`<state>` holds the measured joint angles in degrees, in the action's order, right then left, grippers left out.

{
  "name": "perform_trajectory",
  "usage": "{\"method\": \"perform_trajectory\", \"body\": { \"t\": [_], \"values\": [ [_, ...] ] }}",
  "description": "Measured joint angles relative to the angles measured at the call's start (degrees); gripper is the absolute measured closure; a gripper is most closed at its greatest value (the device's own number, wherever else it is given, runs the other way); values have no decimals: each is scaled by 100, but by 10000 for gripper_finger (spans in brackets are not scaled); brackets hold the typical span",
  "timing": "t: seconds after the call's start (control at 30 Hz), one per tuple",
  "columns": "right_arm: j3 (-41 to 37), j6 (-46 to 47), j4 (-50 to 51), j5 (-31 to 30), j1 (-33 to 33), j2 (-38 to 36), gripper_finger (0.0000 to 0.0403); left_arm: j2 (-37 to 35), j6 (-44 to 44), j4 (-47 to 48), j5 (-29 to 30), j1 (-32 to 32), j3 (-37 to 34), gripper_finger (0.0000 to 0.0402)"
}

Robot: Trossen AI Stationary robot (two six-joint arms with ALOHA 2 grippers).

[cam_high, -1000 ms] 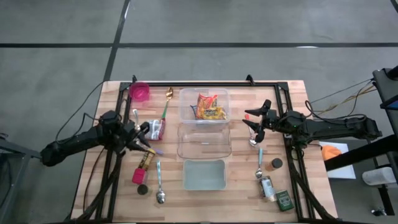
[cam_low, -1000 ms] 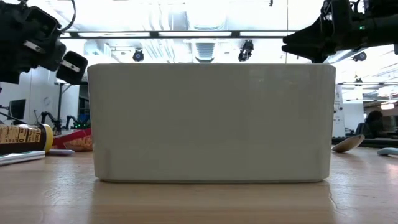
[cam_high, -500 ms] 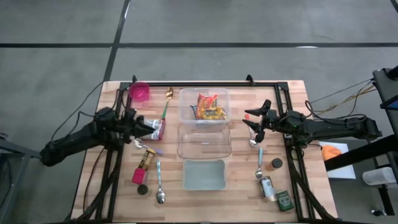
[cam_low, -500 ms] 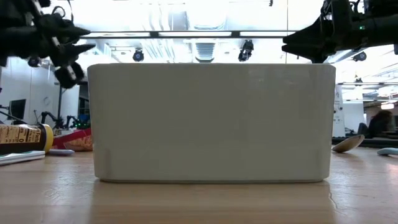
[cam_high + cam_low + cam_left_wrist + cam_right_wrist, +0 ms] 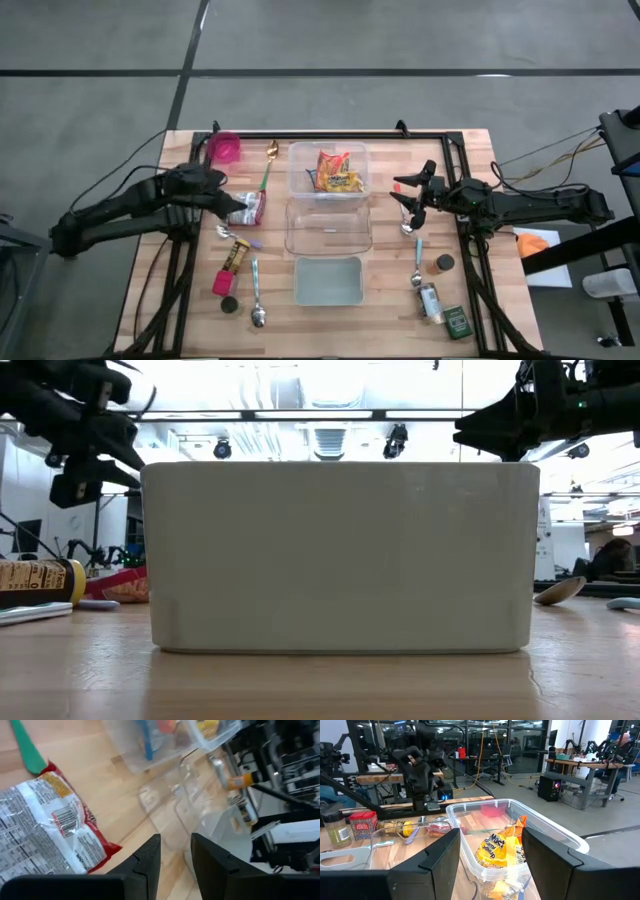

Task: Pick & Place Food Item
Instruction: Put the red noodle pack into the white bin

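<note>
From the table's centre, the left gripper [image 5: 237, 207] sits out at about nine o'clock, hovering at the near edge of the red-and-silver snack packet [image 5: 250, 207], which lies flat on the wood just beside the green-handled spoon [image 5: 267, 168]. In the left wrist view the two fingers [image 5: 148, 857] stand a narrow gap apart with nothing between them, and the packet [image 5: 45, 835] is off to one side of them, so the tool is released and not yet around the food. At twelve o'clock the clear bin [image 5: 328, 170] already holds a yellow snack bag [image 5: 338, 178], so one item looks placed; the empty clear container [image 5: 328, 226] at the middle and the pale green tub [image 5: 327, 280] at six o'clock hold nothing that can be seen. Out at three o'clock the right gripper [image 5: 408, 197] waits above a spoon [image 5: 406, 222], jaws parted and empty. As a judgement, the task is partway: the packet is left to grasp, lift and carry to a container, and the bottle [image 5: 234, 257] at seven o'clock may follow.
</note>
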<state>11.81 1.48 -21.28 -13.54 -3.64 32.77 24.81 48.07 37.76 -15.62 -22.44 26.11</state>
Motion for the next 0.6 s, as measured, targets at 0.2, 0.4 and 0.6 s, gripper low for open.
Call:
{"method": "perform_trajectory", "body": {
  "t": [0.2, 0.4, 0.6],
  "values": [
    [0, 0, 0, 0, 0, 0, 192, 743, 740, 63, 341, 0, 164, 291],
    [0, 0, 0, 0, 0, 0, 192, 1190, 1728, 405, 430, 10, 452, 291],
    [0, 0, -1, -1, 0, 0, 192, 1704, 2348, 681, 563, 113, 725, 291]
  ]
}}
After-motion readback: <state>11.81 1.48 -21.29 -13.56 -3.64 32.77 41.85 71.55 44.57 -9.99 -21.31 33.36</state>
